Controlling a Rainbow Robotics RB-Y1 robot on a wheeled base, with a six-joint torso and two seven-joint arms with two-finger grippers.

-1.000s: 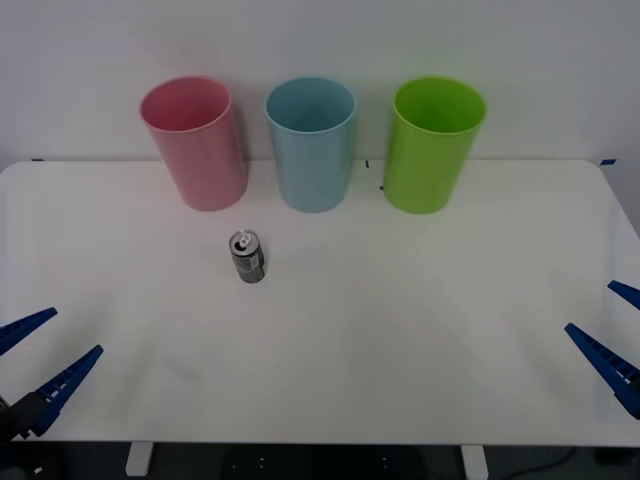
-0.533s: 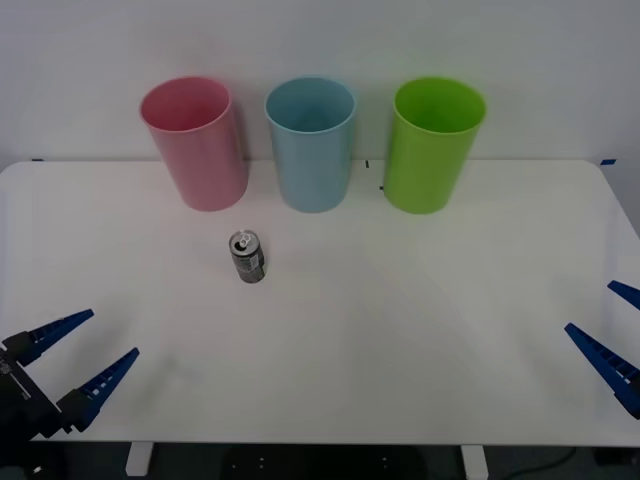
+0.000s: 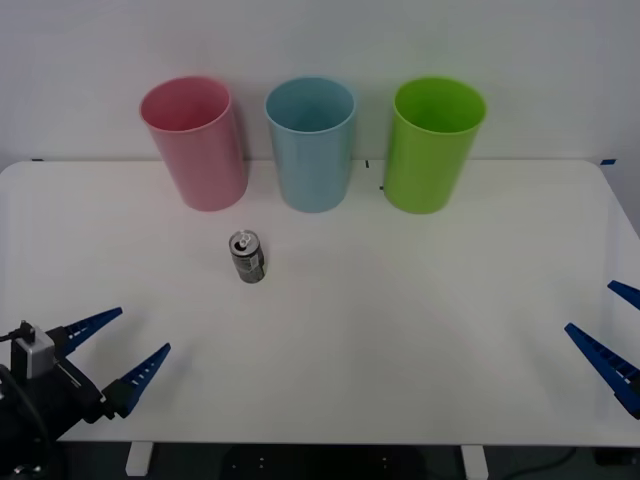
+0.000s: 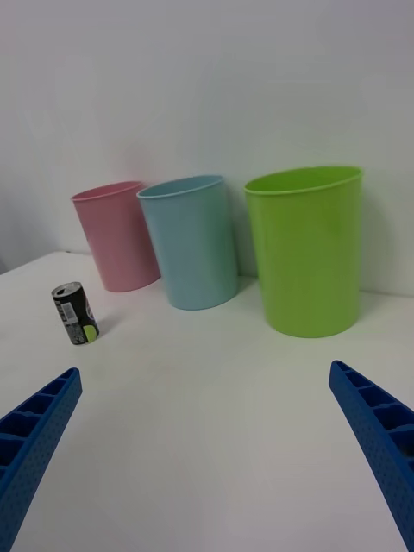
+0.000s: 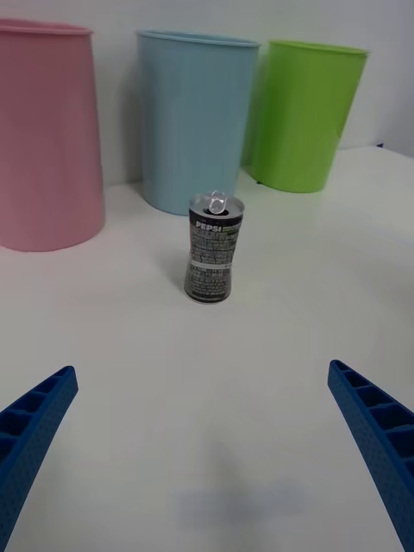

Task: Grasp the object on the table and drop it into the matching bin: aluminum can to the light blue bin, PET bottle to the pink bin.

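Front view overhead; both wrist views low, sharing can [image 5: 213, 250], bins

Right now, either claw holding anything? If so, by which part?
Nothing held. Left claw is open near the table's front-left edge, short of the upright aluminum can. Right claw is open at the right edge.

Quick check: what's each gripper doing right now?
Left gripper: open, empty, short of the can.
Right gripper: open, empty, at the table's right edge.
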